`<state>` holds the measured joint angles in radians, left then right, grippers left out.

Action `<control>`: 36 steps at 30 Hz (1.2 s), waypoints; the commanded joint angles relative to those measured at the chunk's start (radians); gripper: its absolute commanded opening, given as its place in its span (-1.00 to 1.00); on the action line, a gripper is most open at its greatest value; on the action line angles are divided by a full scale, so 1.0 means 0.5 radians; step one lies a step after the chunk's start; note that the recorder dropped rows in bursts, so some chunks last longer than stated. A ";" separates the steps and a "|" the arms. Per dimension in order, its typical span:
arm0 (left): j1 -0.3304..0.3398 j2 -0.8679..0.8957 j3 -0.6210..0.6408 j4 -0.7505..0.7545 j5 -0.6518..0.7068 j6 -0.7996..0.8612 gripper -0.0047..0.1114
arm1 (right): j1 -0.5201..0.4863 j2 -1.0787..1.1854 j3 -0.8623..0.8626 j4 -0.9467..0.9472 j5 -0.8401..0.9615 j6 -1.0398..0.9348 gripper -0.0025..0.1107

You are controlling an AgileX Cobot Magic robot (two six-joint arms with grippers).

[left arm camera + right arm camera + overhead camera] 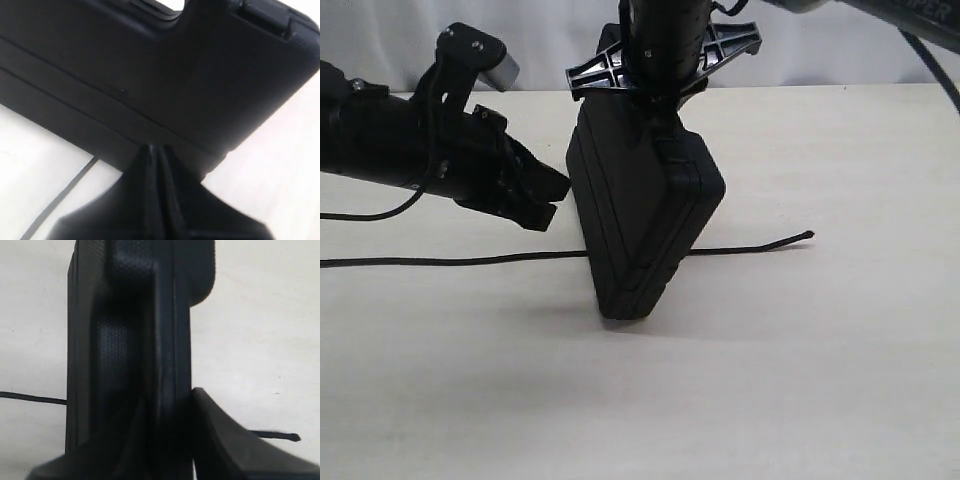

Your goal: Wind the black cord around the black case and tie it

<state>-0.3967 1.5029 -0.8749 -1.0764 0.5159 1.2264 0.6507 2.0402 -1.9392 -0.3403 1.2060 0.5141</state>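
Two pincers crowd one object. The right pincer (167, 445) comes down from above and is clenched on the upper edge of the black case (635, 220), one finger on each face. The case hangs tilted beneath it, with only its lowest corner meeting the table (770, 400). A grip this near one edge looks easy to pivot in, so a sideways tug could swing the case or slide it out of the fingers. Just beside the case, on the side facing away from the right pincer's open flank, the left pincer (548, 198) is clenched with nothing visible between its fingers. Its tips sit at the case's side seam, and I cannot tell whether they touch. A careless advance there would probably shove the case against the right pincer's hold. The black cord (470, 260) lies flat below the left pincer, runs under the tilted case and comes out on the far side. Whether the case presses on the cord is hidden. The cord's free end (807, 236) is short, so pulling on the long part could draw it back under the case and lose the wrap. Room is tight between the two pincers. Bare tabletop lies open outward of the right pincer and in front of the grounded corner, and the table's back edge lies close behind the right pincer.
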 commanded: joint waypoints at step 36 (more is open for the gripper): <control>-0.001 -0.018 0.164 -0.196 -0.629 0.063 -0.92 | 0.008 0.009 0.040 0.581 -0.118 -0.008 -0.88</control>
<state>-0.3967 1.5029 -0.7938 -1.0994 0.1965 1.2013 0.6507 2.0266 -1.9293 -0.0610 1.1132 0.5136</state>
